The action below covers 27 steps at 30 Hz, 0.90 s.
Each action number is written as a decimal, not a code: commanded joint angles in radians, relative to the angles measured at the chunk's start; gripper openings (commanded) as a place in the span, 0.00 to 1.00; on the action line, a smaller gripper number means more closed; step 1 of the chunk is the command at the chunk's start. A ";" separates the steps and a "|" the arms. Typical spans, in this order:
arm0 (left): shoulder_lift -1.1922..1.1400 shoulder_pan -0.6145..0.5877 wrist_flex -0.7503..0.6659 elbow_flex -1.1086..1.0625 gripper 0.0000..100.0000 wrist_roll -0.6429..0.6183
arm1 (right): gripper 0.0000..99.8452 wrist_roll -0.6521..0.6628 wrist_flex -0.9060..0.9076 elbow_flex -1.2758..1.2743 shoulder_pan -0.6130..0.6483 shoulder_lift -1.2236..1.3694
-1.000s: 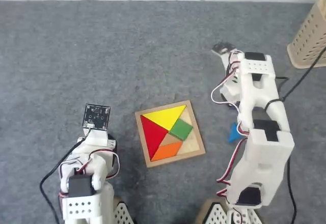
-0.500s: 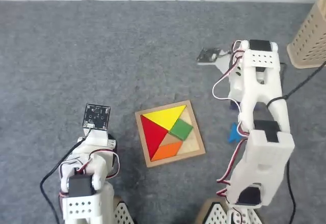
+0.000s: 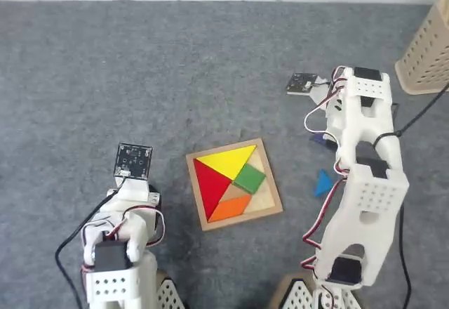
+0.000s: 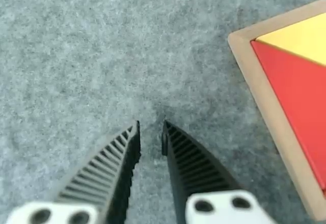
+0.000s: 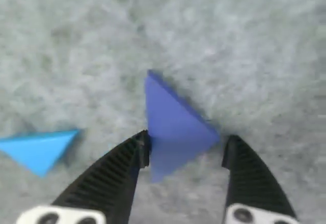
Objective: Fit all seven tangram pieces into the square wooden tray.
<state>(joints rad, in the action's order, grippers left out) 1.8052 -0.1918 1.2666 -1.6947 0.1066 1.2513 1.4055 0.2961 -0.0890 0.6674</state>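
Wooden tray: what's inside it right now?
Inside the wooden tray lie a yellow triangle, a red triangle, a green square and an orange piece. Wood-coloured patches show beside them. The tray floor under the pieces is covered.

in the left wrist view the square wooden tray [image 4: 265, 96] is cut off by the picture's edge, and one corner with a stretch of rim is seen. the red piece [image 4: 300, 91] and the yellow piece [image 4: 300, 35] are cut likewise, so their full outlines cannot be told. in the high view the dark blue triangle [image 3: 321, 139] is largely covered by the right arm [image 3: 365, 182]; a sliver is seen beside it. in the right wrist view the light blue triangle [image 5: 38, 150] is clipped at the edge. whether the right claw [image 5: 187, 137] touches the dark blue triangle cannot be told, as the near corner is blurred and shadowed. the beige perforated tower [image 3: 424, 49] is cut off at the high view's edge.
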 commanded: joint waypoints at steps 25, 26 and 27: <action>0.023 0.002 0.000 0.008 0.07 -0.008 | 0.05 -0.516 0.194 0.021 0.120 -0.134; 0.023 0.002 0.000 0.008 0.07 -0.008 | 0.08 -0.516 0.180 0.021 0.120 -0.134; 0.023 0.002 0.000 0.008 0.07 -0.008 | 0.11 -0.516 0.165 0.021 0.120 -0.136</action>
<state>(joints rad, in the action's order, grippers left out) 1.8052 -0.1918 1.2666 -1.6947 0.1066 0.7465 1.5789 0.2961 0.0215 0.6245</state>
